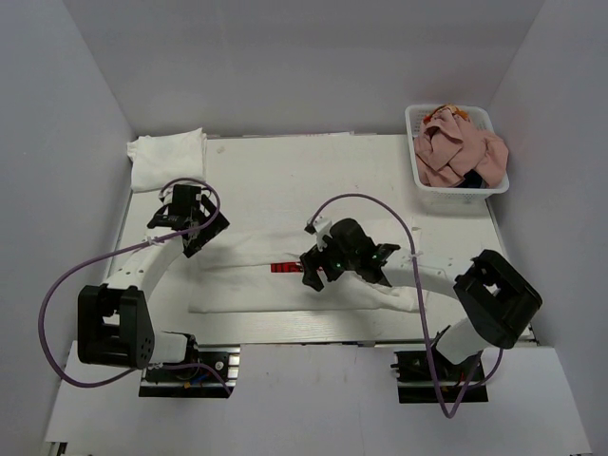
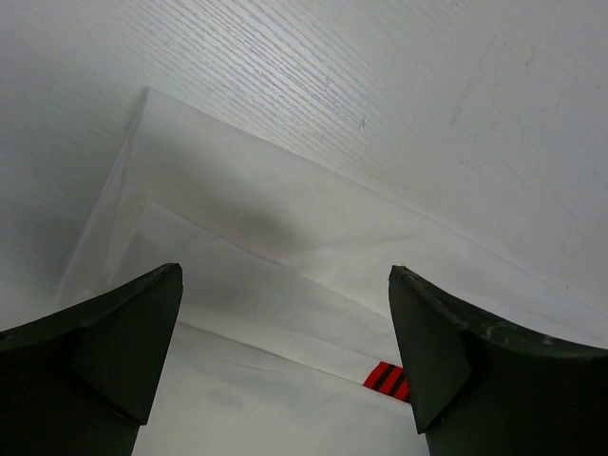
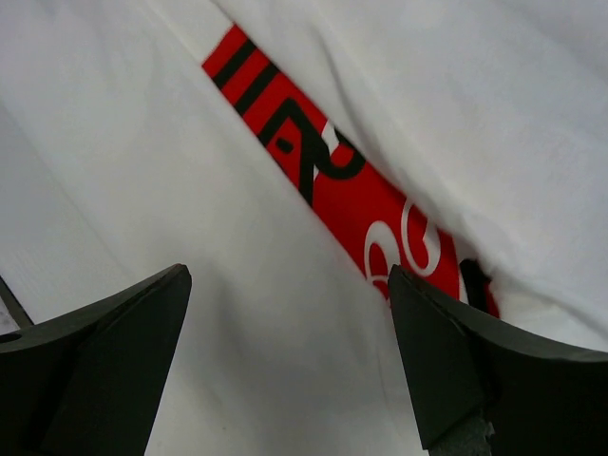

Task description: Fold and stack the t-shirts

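T-shirt (image 1: 247, 285) lies beneath gaping left tool (image 2: 285, 351) and gaping right tool (image 3: 290, 351).

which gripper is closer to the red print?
Right. The right gripper is open at the red print; the left gripper is at the left edge of the shirt.

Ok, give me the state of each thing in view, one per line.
Printed t-shirt, partly folded, lying flat
White shirts, folded, far left corner
Pink shirt, crumpled in basket
Navy shirt, crumpled, mostly hidden under pink
Left hand, open, empty
Right hand, open, empty
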You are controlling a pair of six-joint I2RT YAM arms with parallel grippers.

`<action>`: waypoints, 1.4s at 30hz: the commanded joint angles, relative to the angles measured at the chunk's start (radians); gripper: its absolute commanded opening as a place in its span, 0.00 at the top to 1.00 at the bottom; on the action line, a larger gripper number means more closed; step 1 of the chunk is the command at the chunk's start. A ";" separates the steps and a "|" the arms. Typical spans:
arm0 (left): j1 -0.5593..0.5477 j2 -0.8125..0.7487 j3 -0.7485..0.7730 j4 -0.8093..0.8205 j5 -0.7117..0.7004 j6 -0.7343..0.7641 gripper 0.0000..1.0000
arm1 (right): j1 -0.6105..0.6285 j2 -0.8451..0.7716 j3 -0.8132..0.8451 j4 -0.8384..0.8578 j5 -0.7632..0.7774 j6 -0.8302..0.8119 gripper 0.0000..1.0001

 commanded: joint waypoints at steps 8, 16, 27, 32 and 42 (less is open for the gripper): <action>-0.013 0.031 0.090 0.110 0.044 0.070 0.01 | 0.043 -0.099 -0.047 -0.004 0.040 0.018 0.10; -0.033 0.239 0.121 0.088 0.013 0.081 0.01 | 0.040 -0.203 -0.053 0.148 0.135 0.057 0.10; -0.073 0.200 0.052 0.039 0.018 0.072 0.01 | 0.040 0.184 0.207 0.151 0.227 0.084 0.10; -0.073 0.155 -0.010 0.050 0.128 0.072 0.01 | 0.039 0.294 0.292 0.132 0.172 0.080 0.10; -0.082 0.076 -0.057 0.021 0.119 0.072 0.01 | 0.056 0.318 0.257 0.149 -0.127 0.039 0.10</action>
